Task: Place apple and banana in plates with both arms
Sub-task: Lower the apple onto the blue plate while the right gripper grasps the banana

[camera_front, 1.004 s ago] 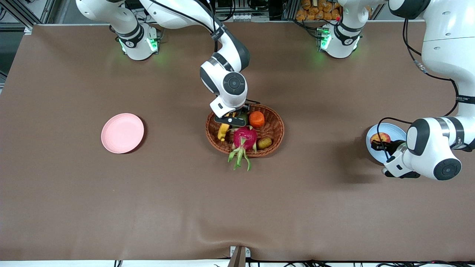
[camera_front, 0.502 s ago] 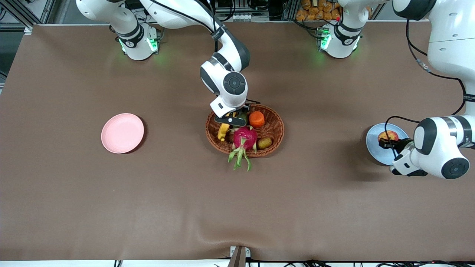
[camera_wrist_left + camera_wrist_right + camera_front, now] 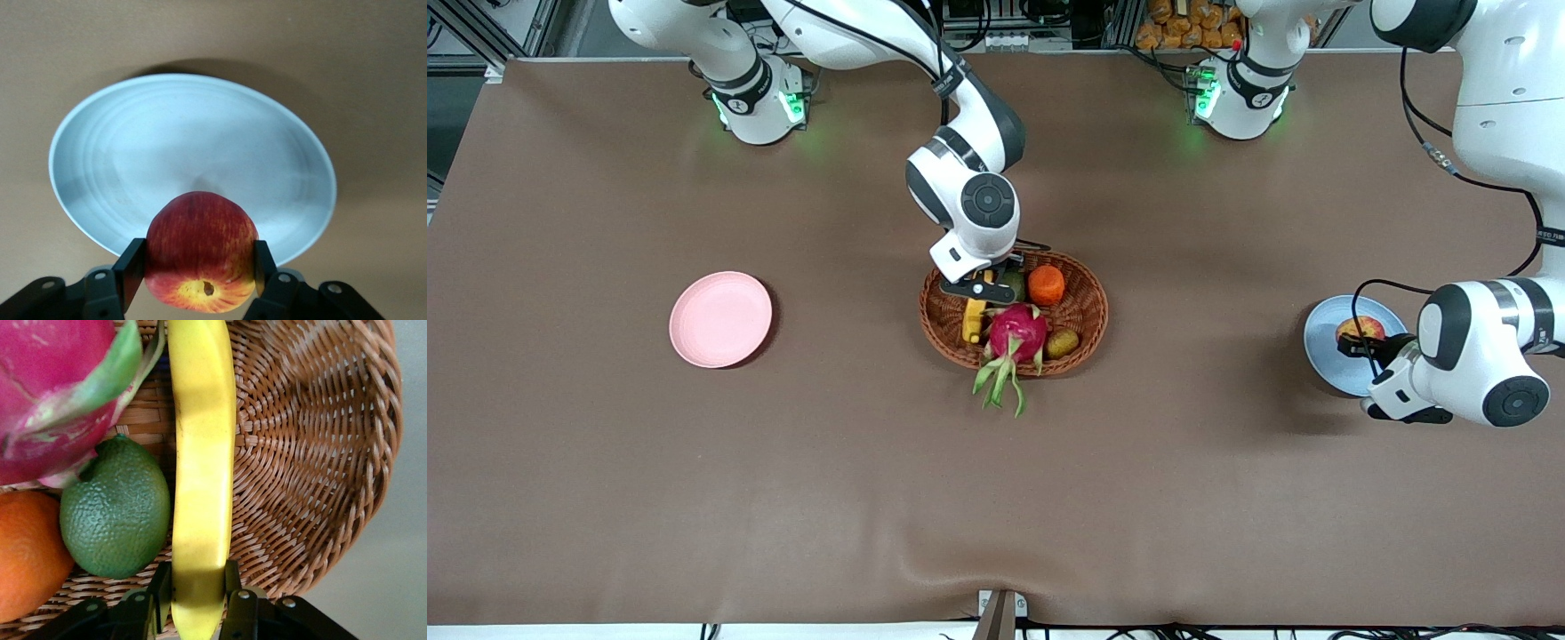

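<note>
The red and yellow apple (image 3: 1359,330) is between the fingers of my left gripper (image 3: 1362,343), low over the light blue plate (image 3: 1320,342). In the left wrist view the pads press both sides of the apple (image 3: 200,250) above the plate's (image 3: 193,153) near rim. My right gripper (image 3: 980,289) is down in the wicker basket (image 3: 1089,333), shut on one end of the yellow banana (image 3: 971,322). The right wrist view shows the fingers (image 3: 155,590) clamped on the banana (image 3: 200,453). The pale pink plate (image 3: 720,319) lies bare toward the right arm's end.
The basket also holds a magenta dragon fruit (image 3: 1017,331), an orange (image 3: 1046,284), a brown kiwi (image 3: 1062,341) and a green fruit (image 3: 117,510) beside the banana. The dragon fruit's leaves hang over the basket rim. Brown cloth covers the table.
My left gripper has carried the apple a little toward the left arm's end, over the blue plate. The banana has swung straighter in the basket, and the dragon fruit shifted slightly.
</note>
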Tool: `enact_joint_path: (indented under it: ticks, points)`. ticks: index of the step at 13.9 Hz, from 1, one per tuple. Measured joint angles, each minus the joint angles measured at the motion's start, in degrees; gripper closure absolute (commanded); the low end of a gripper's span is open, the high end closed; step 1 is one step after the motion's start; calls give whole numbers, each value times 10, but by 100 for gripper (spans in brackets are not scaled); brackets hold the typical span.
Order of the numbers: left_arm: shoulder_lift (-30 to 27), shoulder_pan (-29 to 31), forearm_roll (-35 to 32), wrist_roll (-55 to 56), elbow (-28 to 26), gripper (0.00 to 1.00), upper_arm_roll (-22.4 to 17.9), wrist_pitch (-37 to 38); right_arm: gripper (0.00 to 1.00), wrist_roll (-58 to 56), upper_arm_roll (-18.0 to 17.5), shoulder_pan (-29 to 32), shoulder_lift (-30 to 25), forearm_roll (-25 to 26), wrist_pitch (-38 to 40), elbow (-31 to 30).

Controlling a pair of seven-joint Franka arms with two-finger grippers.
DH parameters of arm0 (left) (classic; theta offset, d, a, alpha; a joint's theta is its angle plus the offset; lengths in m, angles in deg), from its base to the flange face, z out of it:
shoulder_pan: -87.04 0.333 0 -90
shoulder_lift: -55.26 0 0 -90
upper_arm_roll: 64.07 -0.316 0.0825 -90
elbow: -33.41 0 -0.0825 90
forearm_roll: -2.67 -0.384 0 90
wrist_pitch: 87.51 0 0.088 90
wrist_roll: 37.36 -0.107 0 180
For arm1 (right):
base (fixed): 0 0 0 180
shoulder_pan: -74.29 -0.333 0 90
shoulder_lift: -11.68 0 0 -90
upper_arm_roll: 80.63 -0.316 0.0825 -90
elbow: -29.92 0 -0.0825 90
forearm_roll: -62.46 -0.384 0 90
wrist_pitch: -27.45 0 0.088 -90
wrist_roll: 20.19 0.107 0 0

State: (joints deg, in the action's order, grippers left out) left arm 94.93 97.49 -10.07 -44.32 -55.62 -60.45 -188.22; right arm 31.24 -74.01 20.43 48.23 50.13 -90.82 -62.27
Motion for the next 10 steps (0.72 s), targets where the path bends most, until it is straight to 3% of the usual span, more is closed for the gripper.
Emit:
enact_joint_path:
  ticks: [2, 4, 10]
  points:
    - [4, 6, -2, -9, -4, 35, -1, -11, 94, 0, 3, 1, 0, 0, 14, 6]
    - [7, 10, -2, -12, -5, 0, -1, -15, 95, 0, 8, 6, -1, 0, 51, 25]
    - [8, 10, -2, -13, -7, 0, 1, -18, 95, -2, 13, 50, -23, 0, 122, 63]
